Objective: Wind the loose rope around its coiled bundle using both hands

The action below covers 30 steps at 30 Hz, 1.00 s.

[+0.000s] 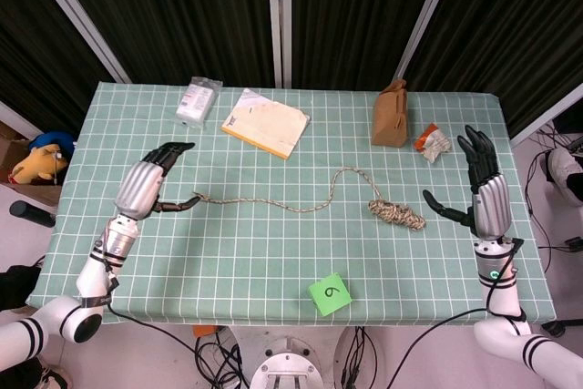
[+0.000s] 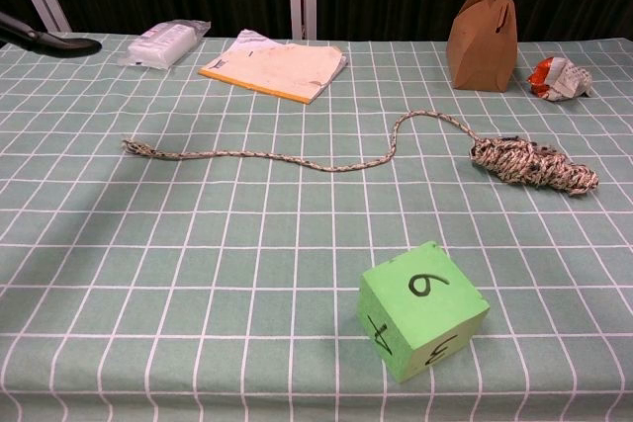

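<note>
Overhead, we noted left hand (image 1: 150,179) spread, holding nothing, thumb tip beside the loose rope (image 1: 273,202) end; right hand (image 1: 478,190) upright, released, near the coiled bundle (image 1: 396,214).

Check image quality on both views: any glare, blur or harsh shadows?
Head view: even overhead light, no glare, the thin beige rope tail crisp, the metallic left hand casting little shadow. Chest view: the green numbered foam cube is sharp, with a faint shadow in front; the far table edge is slightly softer.

Green checked tablecloth (image 1: 273,261) on table; black curtains (image 1: 182,6) behind, white frame posts (image 1: 280,15).
</note>
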Each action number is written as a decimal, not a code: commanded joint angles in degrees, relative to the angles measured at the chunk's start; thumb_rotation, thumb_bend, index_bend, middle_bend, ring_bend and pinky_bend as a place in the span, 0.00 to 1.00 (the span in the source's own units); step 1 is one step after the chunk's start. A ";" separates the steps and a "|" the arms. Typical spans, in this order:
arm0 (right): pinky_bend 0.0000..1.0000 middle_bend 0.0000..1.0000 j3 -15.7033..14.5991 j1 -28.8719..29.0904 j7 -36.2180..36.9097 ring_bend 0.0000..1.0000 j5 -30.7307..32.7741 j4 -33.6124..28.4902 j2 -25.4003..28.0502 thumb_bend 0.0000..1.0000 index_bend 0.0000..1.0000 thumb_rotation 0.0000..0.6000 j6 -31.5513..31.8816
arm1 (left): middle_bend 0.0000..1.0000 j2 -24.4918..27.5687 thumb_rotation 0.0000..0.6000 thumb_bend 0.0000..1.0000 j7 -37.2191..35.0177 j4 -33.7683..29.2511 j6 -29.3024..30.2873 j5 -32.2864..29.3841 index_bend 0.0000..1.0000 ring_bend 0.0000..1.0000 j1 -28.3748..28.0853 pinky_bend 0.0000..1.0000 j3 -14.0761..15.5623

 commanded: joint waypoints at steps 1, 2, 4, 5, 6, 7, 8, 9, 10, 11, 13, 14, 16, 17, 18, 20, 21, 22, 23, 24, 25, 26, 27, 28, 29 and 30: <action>0.00 0.00 -0.09 0.32 0.13 0.00 0.38 0.61 -0.44 0.18 0.00 1.00 -0.19 | 0.17 -0.28 0.85 0.15 0.26 0.45 -0.44 -0.33 0.14 0.14 -0.23 0.24 0.37; 0.00 0.00 -0.18 0.28 0.25 0.00 0.62 0.76 -0.50 0.18 0.00 1.00 -0.17 | 0.17 -0.22 0.85 0.15 0.35 0.53 -0.52 -0.60 0.14 0.14 -0.19 0.24 0.45; 0.00 0.00 -0.32 0.16 0.42 0.00 1.03 0.94 -0.52 0.18 0.00 1.00 -0.18 | 0.17 -0.08 0.85 0.15 0.45 0.61 -0.52 -0.94 0.14 0.14 -0.08 0.24 0.55; 0.00 0.00 -0.48 0.04 0.52 0.00 1.28 1.03 -0.48 0.18 0.00 1.00 -0.26 | 0.17 0.01 0.85 0.15 0.62 0.67 -0.50 -1.14 0.14 0.14 0.00 0.24 0.63; 0.00 0.00 -0.62 -0.05 0.60 0.00 1.41 1.08 -0.41 0.18 0.00 1.00 -0.29 | 0.17 0.08 0.86 0.15 0.83 0.72 -0.52 -1.28 0.14 0.14 0.05 0.24 0.71; 0.00 0.00 -0.79 -0.13 0.65 0.00 1.52 1.13 -0.31 0.18 0.00 1.00 -0.39 | 0.17 0.15 0.87 0.15 1.12 0.78 -0.57 -1.44 0.14 0.14 0.09 0.24 0.80; 0.00 0.00 -1.14 -0.27 0.60 0.00 1.66 1.13 -0.06 0.18 0.00 1.00 -0.71 | 0.17 0.20 0.89 0.15 1.65 0.90 -0.67 -1.69 0.14 0.14 0.12 0.24 0.88; 0.00 0.00 -1.53 -0.42 0.38 0.00 1.77 1.00 0.25 0.18 0.00 1.00 -1.19 | 0.17 0.22 0.92 0.16 2.17 1.03 -0.78 -1.94 0.14 0.14 0.12 0.24 0.92; 0.00 0.00 -1.89 -0.58 0.00 0.00 1.91 0.76 0.60 0.18 0.00 1.00 -1.67 | 0.17 0.21 0.94 0.16 2.78 1.17 -0.93 -2.22 0.14 0.14 0.09 0.24 0.93; 0.00 0.00 -2.23 -0.81 -0.52 0.00 2.09 0.36 1.00 0.18 0.00 1.00 -2.02 | 0.17 0.16 0.96 0.16 3.75 1.39 -1.22 -2.72 0.14 0.14 0.01 0.24 0.92; 0.00 0.00 -2.61 -1.14 -1.20 0.00 2.28 -0.23 1.54 0.18 0.00 1.00 -2.25 | 0.17 0.05 1.00 0.16 5.85 1.98 -1.98 -3.71 0.14 0.14 -0.24 0.24 0.88; 0.00 0.00 -2.78 -1.34 -1.50 0.00 2.39 -0.74 1.97 0.18 0.00 1.00 -2.31 | 0.17 -0.12 1.00 0.16 7.92 2.75 -2.70 -4.55 0.15 0.14 -0.56 0.24 0.81; 0.00 0.00 -2.76 -1.60 -1.73 0.00 2.55 -1.63 2.68 0.18 0.00 1.00 -2.10 | 0.17 -0.49 1.00 0.18 11.22 4.01 -4.35 -6.14 0.18 0.14 -1.18 0.24 0.82; 0.00 0.00 -2.60 -1.72 -1.87 0.00 2.64 -2.21 3.21 0.18 0.00 1.00 -1.83 | 0.17 -0.70 1.00 0.20 12.89 4.65 -5.98 -7.37 0.21 0.14 -1.69 0.25 0.90; 0.00 0.00 -2.38 -1.78 -2.02 0.00 2.76 -2.58 3.59 0.18 0.00 1.00 -1.59 | 0.18 -0.89 1.00 0.21 13.77 5.05 -7.30 -8.30 0.22 0.14 -2.08 0.25 0.99; 0.00 0.00 -1.69 -1.80 -2.50 0.00 3.22 -3.17 4.42 0.18 0.00 1.00 -1.22 | 0.18 -1.68 1.00 0.22 15.11 6.29 -9.87 -9.91 0.24 0.15 -2.96 0.25 1.20; 0.00 0.00 -1.49 -1.79 -2.66 0.00 3.46 -3.41 4.84 0.18 0.00 1.00 -1.33 | 0.19 -2.18 1.00 0.22 15.55 6.94 -10.76 -10.39 0.25 0.15 -3.31 0.25 1.34; 0.00 0.00 -1.34 -1.81 -2.79 0.00 3.71 -3.70 5.28 0.18 0.00 1.00 -1.51 | 0.19 -2.73 1.00 0.23 15.80 7.57 -11.55 -10.80 0.26 0.15 -3.63 0.25 1.46; 0.00 0.00 -1.16 -1.83 -2.98 0.00 4.04 -4.11 5.82 0.18 0.00 1.00 -1.76 | 0.19 -3.52 1.00 0.23 15.89 8.34 -12.50 -11.27 0.27 0.15 -4.02 0.25 1.59; 0.00 0.00 -1.07 -1.85 -3.12 0.00 4.23 -4.36 6.17 0.18 0.00 1.00 -1.90 | 0.19 -4.10 1.00 0.24 15.86 8.92 -13.14 -11.50 0.28 0.16 -4.30 0.25 1.71; 0.00 0.00 -1.02 -1.89 -3.25 0.00 4.39 -4.55 6.45 0.18 0.00 1.00 -2.01 | 0.19 -4.70 1.00 0.25 15.80 9.54 -13.67 -11.61 0.29 0.16 -4.57 0.26 1.84; 0.00 0.00 -0.98 -1.95 -3.42 0.00 4.55 -4.72 6.68 0.18 0.00 1.00 -2.09 | 0.20 -5.48 1.00 0.26 15.78 10.41 -14.25 -11.57 0.31 0.16 -4.94 0.26 2.05; 0.00 0.00 -0.99 -1.99 -3.51 0.00 4.65 -4.80 6.78 0.18 0.00 1.00 -2.13 | 0.20 -6.01 1.00 0.27 15.81 11.07 -14.63 -11.45 0.32 0.16 -5.20 0.26 2.24; 0.00 0.00 -1.01 -2.05 -3.57 0.00 4.74 -4.85 6.83 0.18 0.00 1.00 -2.15 | 0.20 -6.53 1.00 0.28 15.84 11.71 -14.87 -11.31 0.33 0.16 -5.44 0.26 2.38; 0.00 0.00 -1.06 -2.11 -3.64 0.00 4.83 -4.89 6.86 0.18 0.00 1.00 -2.18 | 0.20 -7.22 1.00 0.29 15.72 12.47 -15.05 -11.14 0.35 0.16 -5.69 0.26 2.50; 0.00 0.00 -1.13 -2.15 -3.71 0.00 4.87 -4.87 6.86 0.18 0.00 1.00 -2.22 | 0.20 -7.66 1.00 0.30 15.50 12.94 -15.11 -10.97 0.36 0.17 -5.83 0.26 2.57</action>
